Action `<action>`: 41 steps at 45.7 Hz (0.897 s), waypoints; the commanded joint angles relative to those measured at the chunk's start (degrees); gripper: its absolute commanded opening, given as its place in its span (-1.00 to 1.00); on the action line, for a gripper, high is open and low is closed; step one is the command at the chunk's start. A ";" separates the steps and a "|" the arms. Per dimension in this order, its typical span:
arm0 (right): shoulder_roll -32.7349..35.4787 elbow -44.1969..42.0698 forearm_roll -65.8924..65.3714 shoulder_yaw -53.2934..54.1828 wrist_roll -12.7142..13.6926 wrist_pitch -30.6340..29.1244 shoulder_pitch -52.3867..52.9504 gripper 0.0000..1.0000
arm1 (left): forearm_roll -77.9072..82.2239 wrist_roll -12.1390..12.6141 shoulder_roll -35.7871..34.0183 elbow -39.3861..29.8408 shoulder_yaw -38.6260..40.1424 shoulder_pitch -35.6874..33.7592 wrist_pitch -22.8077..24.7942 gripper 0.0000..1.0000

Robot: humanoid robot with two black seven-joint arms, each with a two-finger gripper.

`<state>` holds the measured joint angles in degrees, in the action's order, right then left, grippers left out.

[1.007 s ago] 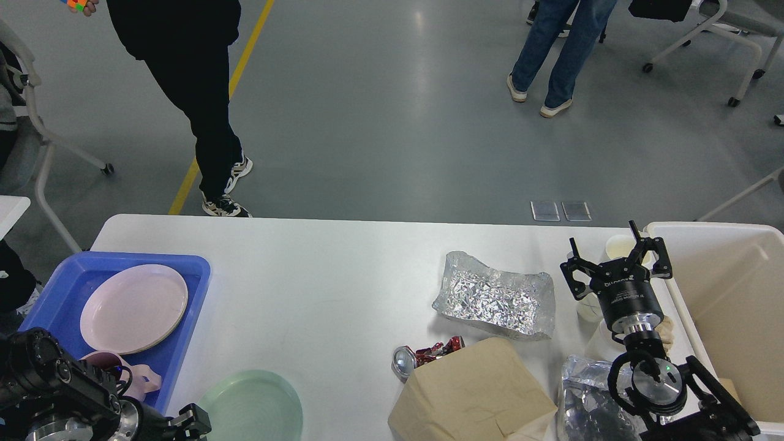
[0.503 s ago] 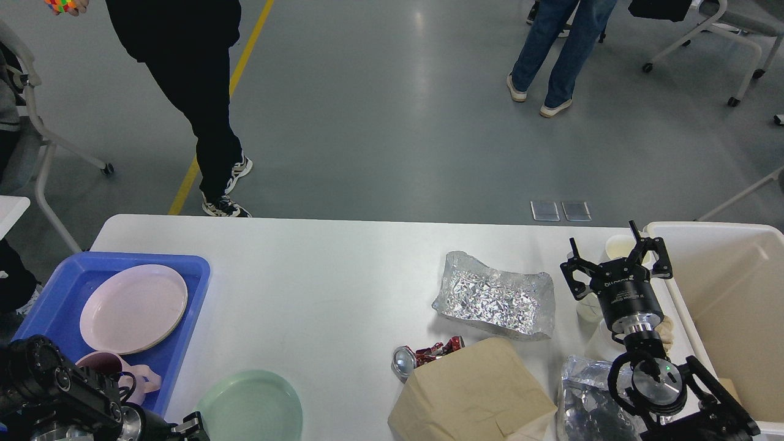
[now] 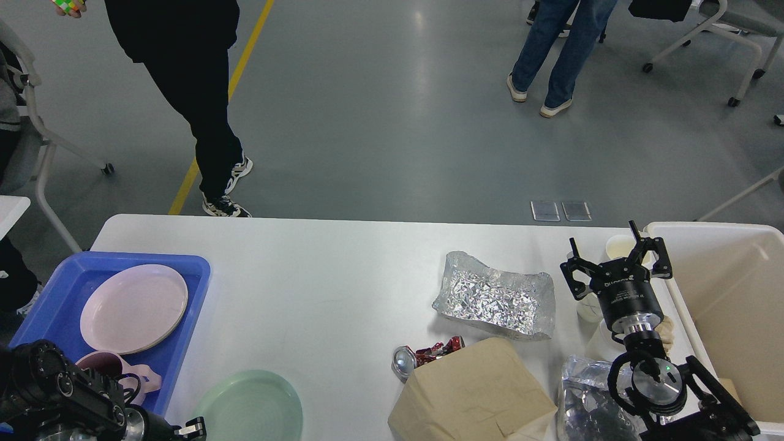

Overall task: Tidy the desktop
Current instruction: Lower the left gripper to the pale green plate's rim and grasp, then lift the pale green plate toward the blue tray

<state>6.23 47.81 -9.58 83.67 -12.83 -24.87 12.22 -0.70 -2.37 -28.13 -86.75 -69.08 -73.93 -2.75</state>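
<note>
The white-grey desktop (image 3: 318, 275) carries loose litter on its right half: a crumpled foil tray (image 3: 496, 297), a crushed red can (image 3: 422, 356), a brown paper bag (image 3: 471, 392) and a silver foil bag (image 3: 585, 401). My right gripper (image 3: 607, 246) is open and empty. It is held above the table's right end, beside the cream bin (image 3: 723, 288), and a white paper cup (image 3: 620, 247) shows just behind it. Only the tip of my left gripper (image 3: 195, 426) shows at the bottom edge, next to a green plate (image 3: 251, 405). Its fingers cannot be told apart.
A blue tray (image 3: 190, 269) at the left edge holds a pink plate (image 3: 133, 308) and a pink mug (image 3: 113, 366). Another white cup (image 3: 588, 309) stands left of my right wrist. People stand on the floor beyond the table's far edge.
My left arm has drawn back slightly towards the bottom left corner. The right arm and the things on the table have not moved.
</note>
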 commanded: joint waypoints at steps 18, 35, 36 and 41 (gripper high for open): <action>0.01 0.00 0.00 0.00 0.00 0.00 0.00 1.00 | 0.00 0.27 0.09 0.26 0.18 0.63 -0.06 -1.00; 0.01 0.00 0.00 0.00 0.00 0.00 0.00 1.00 | 0.70 0.97 -5.09 -3.34 0.18 -6.39 1.78 -1.00; 0.01 0.00 0.00 0.00 0.00 0.00 0.00 1.00 | 0.96 1.23 -5.44 -3.69 0.09 -7.10 2.04 -1.00; 0.01 0.00 0.00 0.00 0.00 0.00 0.00 1.00 | 1.23 2.90 -7.29 -5.18 -0.35 -11.31 3.54 -1.00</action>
<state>6.23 47.81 -9.58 83.67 -12.83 -24.87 12.22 0.13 -1.03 -33.54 -90.47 -69.01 -81.09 -0.72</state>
